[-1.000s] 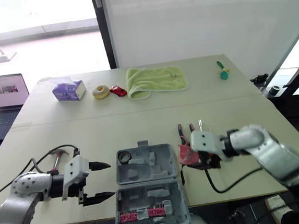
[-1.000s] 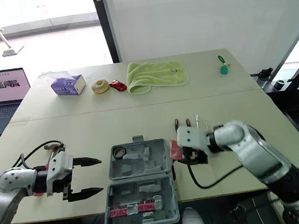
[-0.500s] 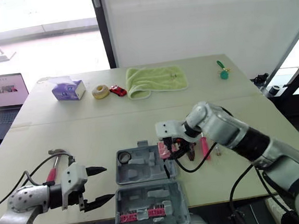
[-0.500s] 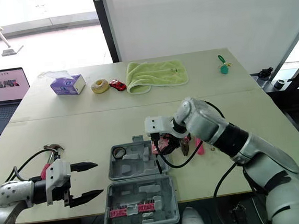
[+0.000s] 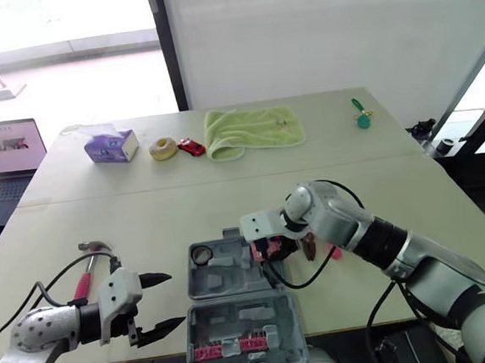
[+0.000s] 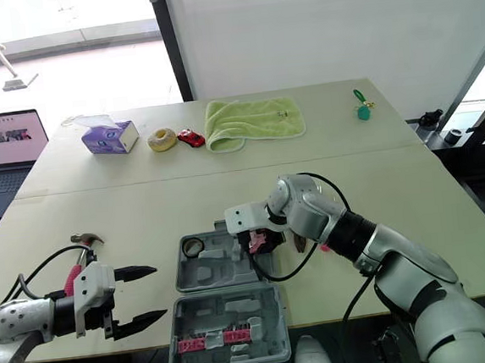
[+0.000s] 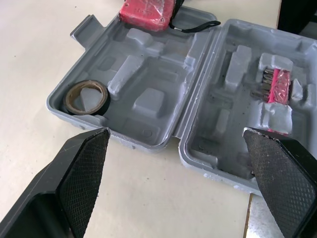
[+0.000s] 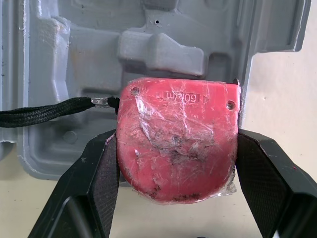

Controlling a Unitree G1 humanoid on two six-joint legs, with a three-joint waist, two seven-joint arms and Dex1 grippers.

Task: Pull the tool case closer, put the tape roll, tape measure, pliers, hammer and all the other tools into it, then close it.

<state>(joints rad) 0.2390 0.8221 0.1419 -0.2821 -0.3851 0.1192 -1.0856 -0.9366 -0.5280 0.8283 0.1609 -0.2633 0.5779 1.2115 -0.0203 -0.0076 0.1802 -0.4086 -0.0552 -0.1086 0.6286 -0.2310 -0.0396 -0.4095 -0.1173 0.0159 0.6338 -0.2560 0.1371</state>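
Observation:
The grey tool case point(image 5: 234, 277) lies open at the table's front edge, a dark tape roll point(image 7: 86, 97) in its far left pocket and red bits point(image 5: 231, 346) in the near half. My right gripper point(image 8: 176, 163) is shut on the red tape measure point(image 8: 176, 139), holding it over the case's far right edge, its black cord trailing. Just right of the case lie the pliers point(image 5: 309, 245) and a pink-handled tool point(image 5: 334, 252), partly behind my arm. Left of the case my left gripper point(image 5: 157, 305) stands open, holding nothing. The red-handled hammer point(image 5: 87, 268) lies beyond it.
Along the table's far side sit a purple tissue box point(image 5: 111, 146), a cream ring point(image 5: 163, 148), a red toy car point(image 5: 192, 147), a green towel point(image 5: 251, 130) and a green key tag point(image 5: 361, 118). A laptop point(image 5: 4, 151) stands off the table's left.
My right gripper has carried the tape measure leftward from the table right of the case to over the case's right edge. My left gripper has drawn back slightly, still open.

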